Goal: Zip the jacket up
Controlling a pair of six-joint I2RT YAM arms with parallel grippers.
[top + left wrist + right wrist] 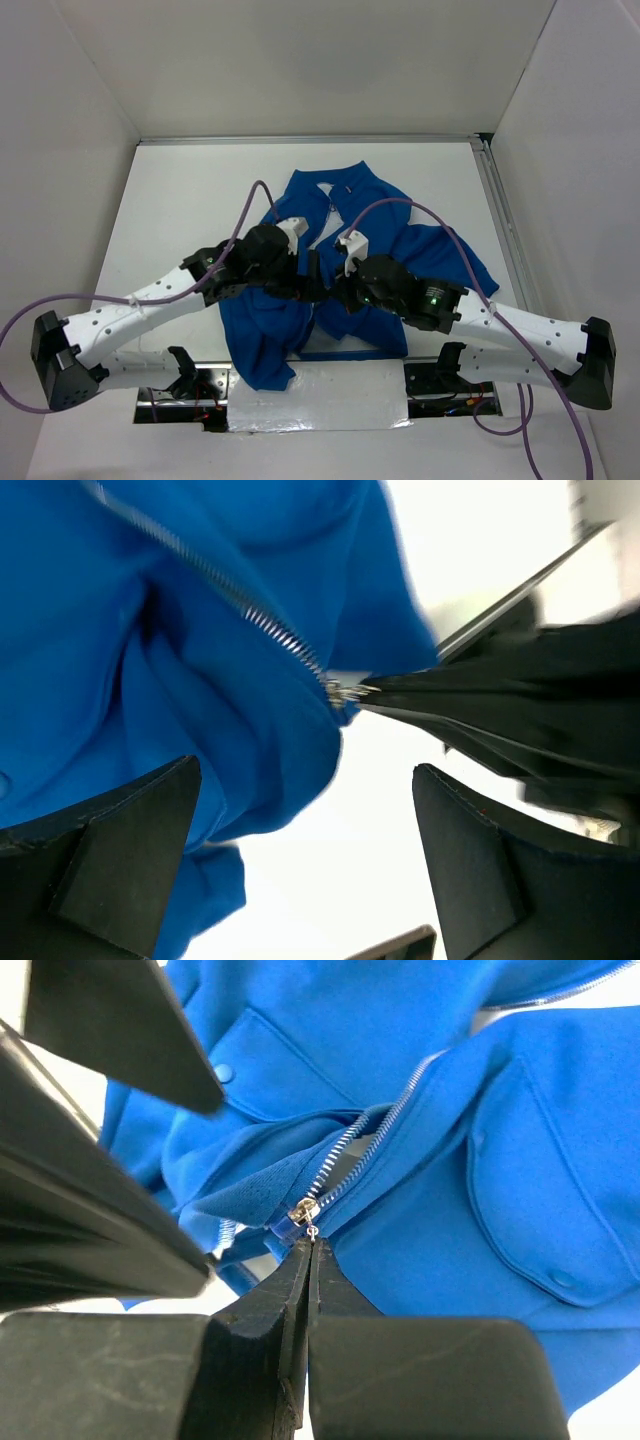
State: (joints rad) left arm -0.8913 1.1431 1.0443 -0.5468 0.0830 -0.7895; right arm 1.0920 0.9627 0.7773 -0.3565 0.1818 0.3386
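The royal-blue jacket lies spread on the white table, collar at the far side and front partly open, showing white table beneath. My right gripper is shut on the small pull tab of the silver zipper slider, low on the jacket's front; open zipper teeth run away from it. My left gripper is open and empty, its fingers well above the table, beside the jacket fabric near the slider. In the top view both grippers meet over the lower front, left, right.
White enclosure walls surround the table. A metal rail runs along the right edge. Purple cables loop above both arms. The jacket's left sleeve hangs toward the near edge, by an opening with wiring.
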